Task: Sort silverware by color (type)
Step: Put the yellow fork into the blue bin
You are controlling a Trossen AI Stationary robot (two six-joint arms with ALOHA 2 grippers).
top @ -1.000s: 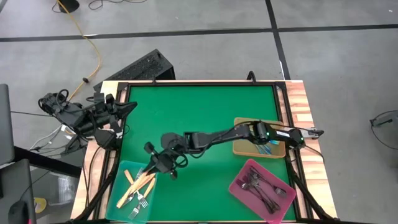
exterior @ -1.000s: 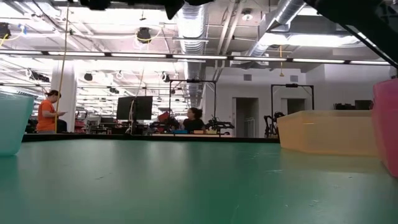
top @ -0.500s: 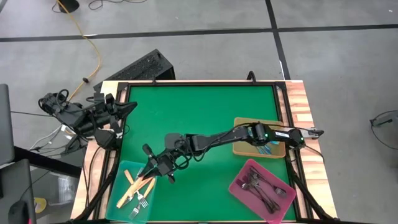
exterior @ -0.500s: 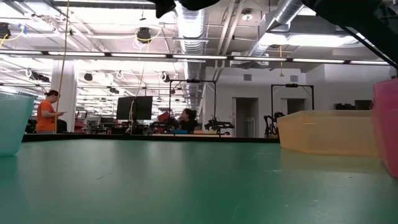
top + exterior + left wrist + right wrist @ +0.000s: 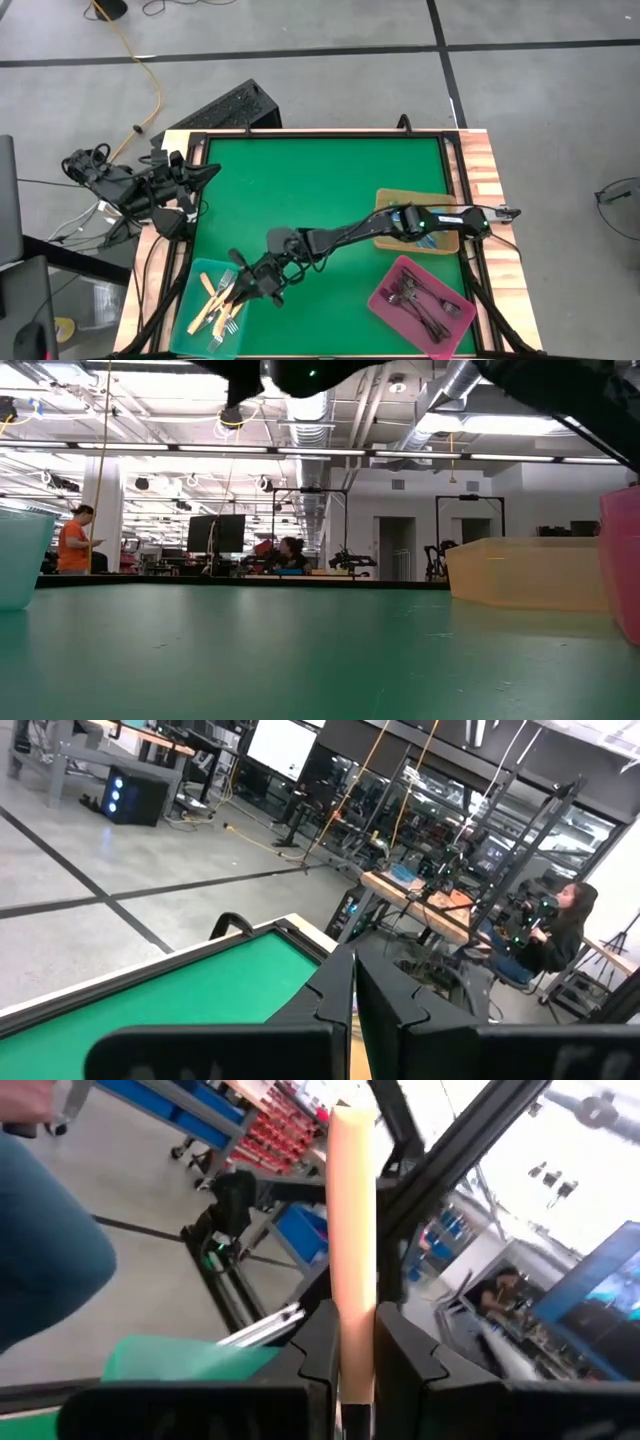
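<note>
My right arm reaches across the green table to the teal tray (image 5: 212,308) at the near left, where several cream-handled forks (image 5: 213,301) lie. Over the tray's right rim my right gripper (image 5: 255,283) (image 5: 352,1325) is shut on one cream-handled fork (image 5: 352,1210). The tan tray (image 5: 398,237) at the right holds blue forks (image 5: 432,238), and the pink tray (image 5: 388,300) holds dark forks (image 5: 425,305). My left gripper (image 5: 354,1005), shut with nothing in it, waits at the table's far left corner (image 5: 192,178). My right gripper pinches the fork's cream handle (image 5: 352,1295) between its two fingers (image 5: 318,1345). A long stretch of the handle stands out past the fingertips. The fork is lifted clear, above the teal tray's right side.
The low view shows the teal tray (image 5: 20,555) at left, the tan tray (image 5: 525,572) and the pink tray (image 5: 622,550) at right, with bare green mat (image 5: 300,650) between them. People are in the room beyond. A black frame (image 5: 320,133) borders the table.
My right gripper has moved toward the table's near left, from beside the teal tray to over its right rim, rising a little and turning as it went. The cream-handled fork has stayed in its hold.
</note>
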